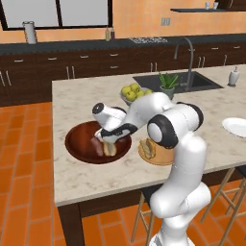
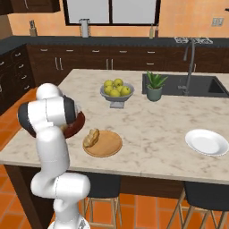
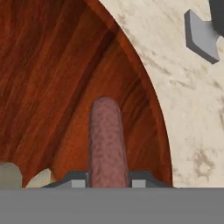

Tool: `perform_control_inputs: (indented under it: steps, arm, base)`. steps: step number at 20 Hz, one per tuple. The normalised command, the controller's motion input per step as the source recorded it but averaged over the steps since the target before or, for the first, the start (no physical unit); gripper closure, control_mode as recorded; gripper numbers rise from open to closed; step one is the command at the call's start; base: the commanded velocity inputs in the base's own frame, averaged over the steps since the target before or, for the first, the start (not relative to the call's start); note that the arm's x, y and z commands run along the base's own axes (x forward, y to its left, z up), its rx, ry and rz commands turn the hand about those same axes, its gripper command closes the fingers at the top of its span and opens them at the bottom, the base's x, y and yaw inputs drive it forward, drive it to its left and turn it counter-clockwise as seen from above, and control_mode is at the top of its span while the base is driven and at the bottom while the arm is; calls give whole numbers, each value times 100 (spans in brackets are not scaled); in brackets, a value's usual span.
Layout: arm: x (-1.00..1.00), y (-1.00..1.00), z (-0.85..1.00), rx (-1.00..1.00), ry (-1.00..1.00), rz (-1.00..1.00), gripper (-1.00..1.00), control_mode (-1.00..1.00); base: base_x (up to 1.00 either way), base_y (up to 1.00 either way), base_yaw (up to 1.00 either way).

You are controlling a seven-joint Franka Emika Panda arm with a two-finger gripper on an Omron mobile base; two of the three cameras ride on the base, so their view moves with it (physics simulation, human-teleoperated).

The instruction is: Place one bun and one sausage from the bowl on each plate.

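Currently the gripper is reaching down into the bowl at the left, its two fingers sitting against either side of a sausage, clamping it for lifting. Rightward, the wooden plate is carrying one bun; the white plate is waiting bare.
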Motion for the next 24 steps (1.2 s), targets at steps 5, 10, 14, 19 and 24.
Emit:
perform_control_inputs:
  steps: [5,10,14,19,24]
  arm:
    - [-67,-43,87,2,1,-7,100,-100]
    - [-64,-88,67,15,0,-3,100,-100]
    - [-48,-100,17,29,0,0,100,-100]
    - [-16,-93,-3,23,3,-2,100,-100]
    - [24,-88,-15,7,22,-13,100,-100]
  base:
    - [0,0,0]
    - [0,0,0]
    - [0,0,0]
    - [0,0,0]
    - [0,0,0]
